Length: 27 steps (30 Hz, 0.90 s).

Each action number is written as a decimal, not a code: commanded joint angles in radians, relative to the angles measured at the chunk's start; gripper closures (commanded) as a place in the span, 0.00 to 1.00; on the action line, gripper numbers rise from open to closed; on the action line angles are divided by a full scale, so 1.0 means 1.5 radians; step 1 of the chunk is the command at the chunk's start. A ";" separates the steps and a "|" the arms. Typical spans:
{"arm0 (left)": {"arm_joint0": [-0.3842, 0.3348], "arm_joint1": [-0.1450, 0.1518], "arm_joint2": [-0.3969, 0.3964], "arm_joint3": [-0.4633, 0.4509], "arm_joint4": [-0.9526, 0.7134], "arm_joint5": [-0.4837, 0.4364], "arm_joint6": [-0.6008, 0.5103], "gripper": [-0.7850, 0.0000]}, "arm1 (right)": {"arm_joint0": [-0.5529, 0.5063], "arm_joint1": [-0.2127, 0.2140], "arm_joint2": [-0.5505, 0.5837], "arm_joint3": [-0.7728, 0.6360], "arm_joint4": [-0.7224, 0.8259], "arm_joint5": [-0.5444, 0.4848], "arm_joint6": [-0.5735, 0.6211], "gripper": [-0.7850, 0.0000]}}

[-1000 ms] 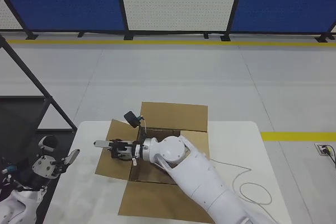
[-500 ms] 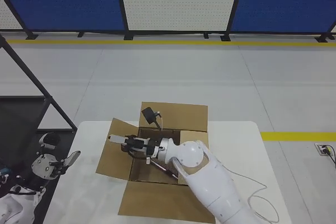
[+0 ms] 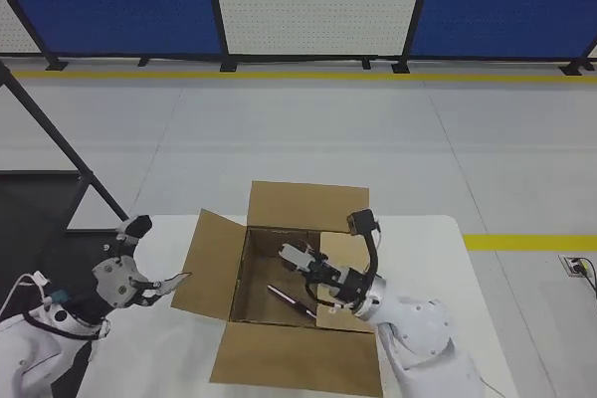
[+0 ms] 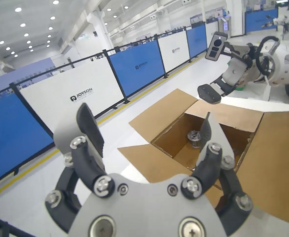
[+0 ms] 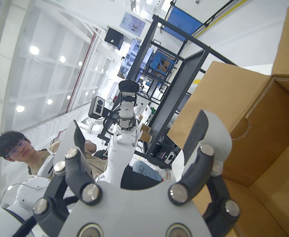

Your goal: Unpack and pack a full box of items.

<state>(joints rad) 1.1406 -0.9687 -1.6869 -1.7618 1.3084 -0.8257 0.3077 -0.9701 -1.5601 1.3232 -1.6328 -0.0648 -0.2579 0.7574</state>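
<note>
Partition panels [image 4: 82,94] carry logo print. L end effector [image 4: 145,112] spread wide, holds nothing, beside box [image 3: 308,206]. R end effector [image 5: 138,120] spread, empty, above box opening.

Box [image 3: 308,207] open at top, four flaps splayed outward; left edge of the mouth free from above. Right gripper [image 3: 308,261], fingers apart, hangs over the middle and right. Left flap [image 3: 207,267] lies between left gripper [image 4: 145,117] and the mouth. Dark rod [image 3: 291,301] on box floor
</note>
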 commanded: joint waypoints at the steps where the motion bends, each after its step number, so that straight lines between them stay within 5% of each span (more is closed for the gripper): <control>1: -0.018 0.001 0.026 -0.020 0.079 0.011 0.010 0.00 | -0.043 0.006 0.025 -0.037 0.005 -0.010 -0.006 0.00; 12: -0.145 0.005 0.200 -0.018 0.366 -0.011 0.102 0.00 | -0.229 0.027 0.133 -0.156 0.064 -0.057 -0.096 0.00; 27: -0.145 0.005 0.200 -0.018 0.366 -0.011 0.102 0.00 | -0.238 0.027 0.138 -0.161 0.057 -0.043 -0.119 0.00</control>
<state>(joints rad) 0.9239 -0.9619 -1.3871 -1.7888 1.8566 -0.8427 0.4604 -1.3272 -1.5195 1.5297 -1.8743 0.0206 -0.3219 0.5790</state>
